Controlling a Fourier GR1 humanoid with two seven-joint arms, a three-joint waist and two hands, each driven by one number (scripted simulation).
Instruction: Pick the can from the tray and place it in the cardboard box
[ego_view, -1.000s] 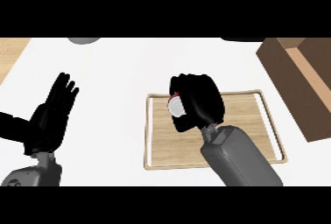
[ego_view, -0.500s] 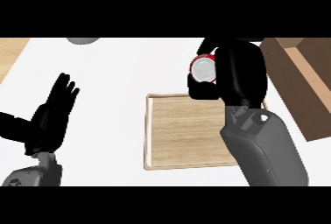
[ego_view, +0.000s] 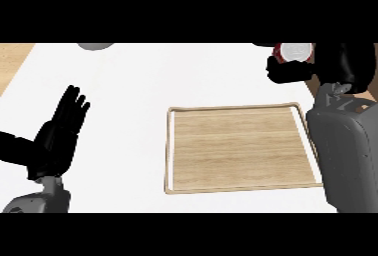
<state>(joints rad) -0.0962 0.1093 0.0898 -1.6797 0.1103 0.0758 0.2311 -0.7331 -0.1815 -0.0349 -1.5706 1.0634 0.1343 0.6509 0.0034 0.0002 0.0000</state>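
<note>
My right hand (ego_view: 336, 67) is raised at the upper right, its fingers and thumb curled round the red can (ego_view: 294, 52), whose pale top shows above the thumb. The can is off the tray and held beyond its far right corner. The wooden tray (ego_view: 171, 150) lies flat in the middle of the white counter with nothing on it. A thin brown strip of the cardboard box (ego_view: 321, 89) shows beside my right forearm; the rest is hidden behind the arm. My left hand (ego_view: 60, 135) rests open at the left, fingers up.
A grey round object (ego_view: 94, 46) sits at the far edge, upper left. A wooden counter strip (ego_view: 13, 57) shows at the far left corner. My right forearm (ego_view: 347, 150) covers the tray's right rim.
My right hand lifted the can off the tray and carried it up and to the right, towards the box. The left hand stayed still.
</note>
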